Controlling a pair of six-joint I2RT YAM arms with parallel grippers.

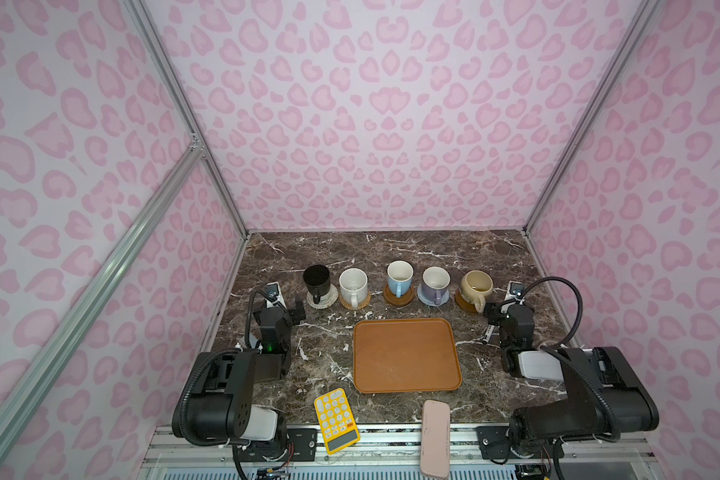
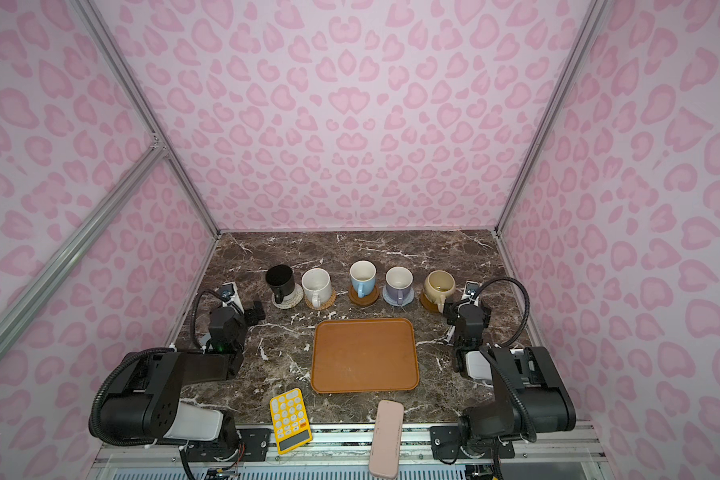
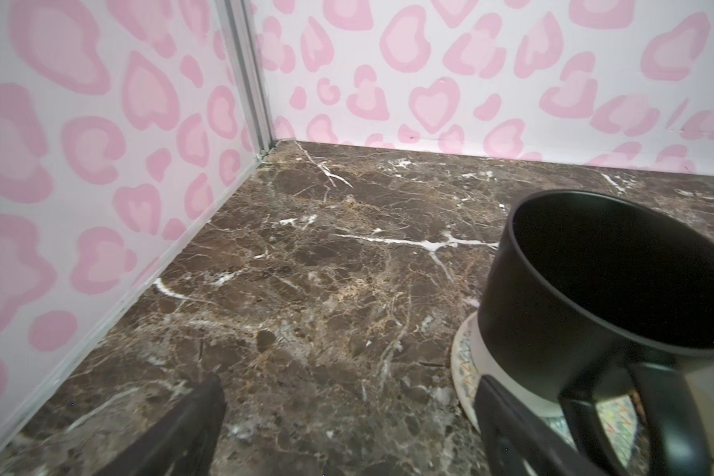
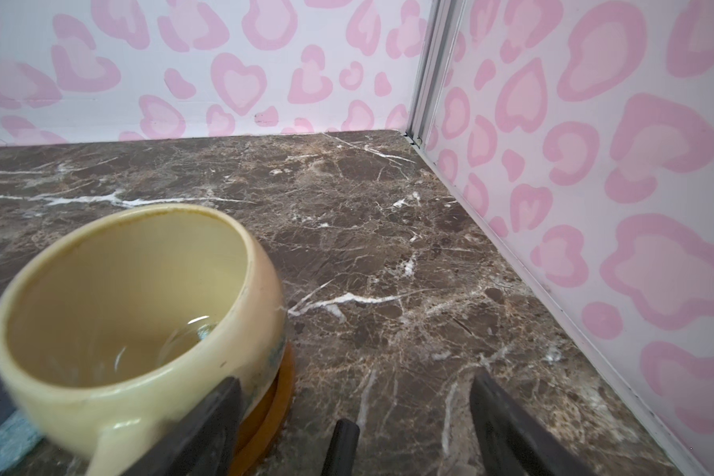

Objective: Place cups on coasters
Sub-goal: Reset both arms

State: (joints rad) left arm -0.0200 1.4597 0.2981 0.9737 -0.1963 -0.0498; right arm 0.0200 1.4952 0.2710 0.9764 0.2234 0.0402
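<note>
Five cups stand in a row, each on a coaster. The black cup [image 1: 316, 277] sits on the cream woven coaster [image 1: 327, 300]. The white cup [image 1: 353, 284] is on the rattan coaster [image 1: 364, 302], the light-blue cup [image 1: 400, 275] on a wooden coaster [image 1: 408, 297]. The lavender cup [image 1: 435, 282] covers the grey-blue coaster [image 1: 424, 297], and the beige cup [image 1: 476, 286] a wooden coaster [image 1: 462, 303]. My left gripper [image 3: 347, 383] is open beside the black cup [image 3: 594, 288], over bare marble. My right gripper [image 4: 353, 379] is open beside the beige cup [image 4: 133, 296], holding nothing.
An orange-brown tray [image 1: 406, 355] lies in front of the row. A yellow calculator [image 1: 335, 419] and a pink case [image 1: 435, 438] lie at the front edge. A thin pen-like thing [image 1: 489, 334] lies under the right gripper. Pink walls close in the sides and back.
</note>
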